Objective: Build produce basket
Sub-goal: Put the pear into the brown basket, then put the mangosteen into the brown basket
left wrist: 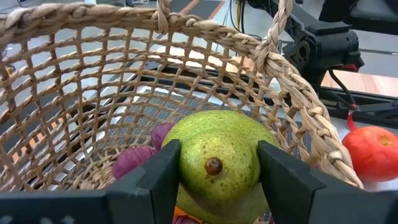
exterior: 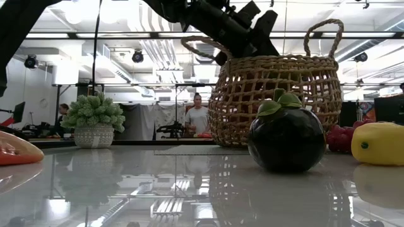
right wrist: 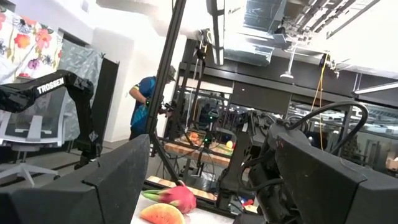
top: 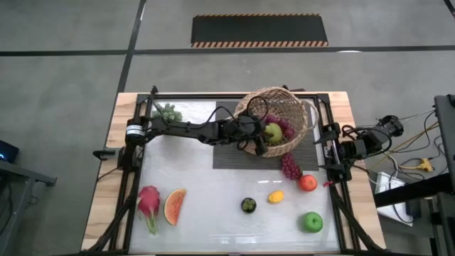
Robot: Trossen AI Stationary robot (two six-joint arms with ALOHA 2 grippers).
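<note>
Between the fingers of the left gripper (left wrist: 214, 171) sits a green fruit (left wrist: 217, 158), pinched at both flanks with its stem end facing the wrist camera. This pincer hangs inside the mouth of the basket (top: 293, 114), which stands upright on the dark mat (top: 231, 153); purple grapes (left wrist: 134, 158) lie just below the held fruit, on the basket floor.

The step in hand looks like the drop: fruit carried in, not yet let go. Next it calls for the fingers to part so the fruit settles on the grapes, then a clean pull out over the rim without snagging the weave or tipping the basket.

Well off to the far side, the right gripper (right wrist: 205, 180) waits at the table edge, fingers wide and empty.

Still outside, nearer the front than the pincer: red grapes (top: 289, 166), tomato (top: 308, 183), lemon (top: 276, 196), apple (top: 312, 222), watermelon (top: 174, 206), dragon fruit (top: 149, 203).
</note>
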